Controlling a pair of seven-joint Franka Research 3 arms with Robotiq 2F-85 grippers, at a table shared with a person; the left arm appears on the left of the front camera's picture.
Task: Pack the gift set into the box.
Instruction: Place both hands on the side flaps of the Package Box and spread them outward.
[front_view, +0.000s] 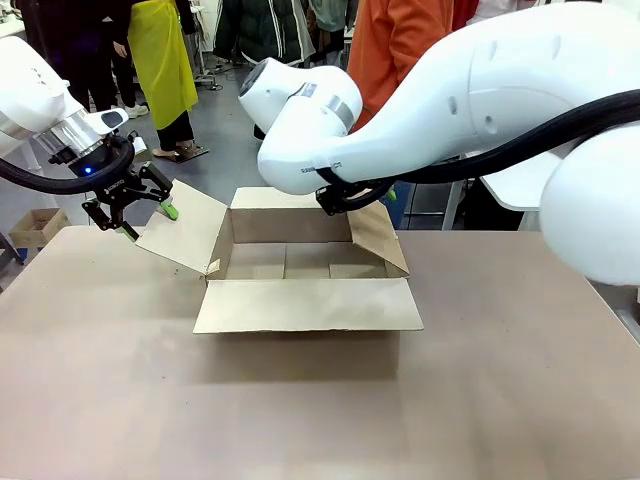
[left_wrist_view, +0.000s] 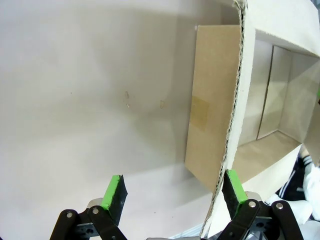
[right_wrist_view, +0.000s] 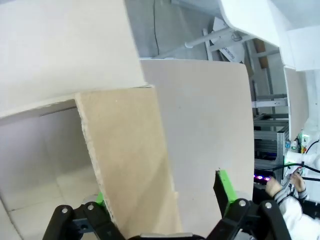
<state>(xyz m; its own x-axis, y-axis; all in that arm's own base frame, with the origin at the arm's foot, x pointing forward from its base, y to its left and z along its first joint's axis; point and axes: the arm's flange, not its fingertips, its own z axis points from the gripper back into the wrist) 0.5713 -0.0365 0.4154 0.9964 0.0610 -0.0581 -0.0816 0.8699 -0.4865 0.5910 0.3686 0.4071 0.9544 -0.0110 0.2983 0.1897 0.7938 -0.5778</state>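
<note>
The box (front_view: 300, 262) stands open in the middle of the table, a brown corrugated carton with three flaps spread, the right one leaning inward, and nothing inside. My left gripper (front_view: 149, 221) is open at the box's left flap (front_view: 185, 228). In the left wrist view that flap's edge (left_wrist_view: 231, 125) runs between the fingers of the left gripper (left_wrist_view: 174, 190), close to the right pad (left_wrist_view: 234, 185). My right gripper (front_view: 352, 200) sits at the right flap (front_view: 378, 238), mostly hidden by its arm. In the right wrist view it (right_wrist_view: 162, 196) is open with that flap (right_wrist_view: 130, 165) between its fingers. The gift set is out of view.
The brown table (front_view: 120, 380) stretches wide in front of and beside the box. A much smaller carton (front_view: 35, 226) sits on the floor at far left. People stand beyond the far edge, one in orange (front_view: 395, 45). A sleeve (right_wrist_view: 290, 205) shows at the lower right of the right wrist view.
</note>
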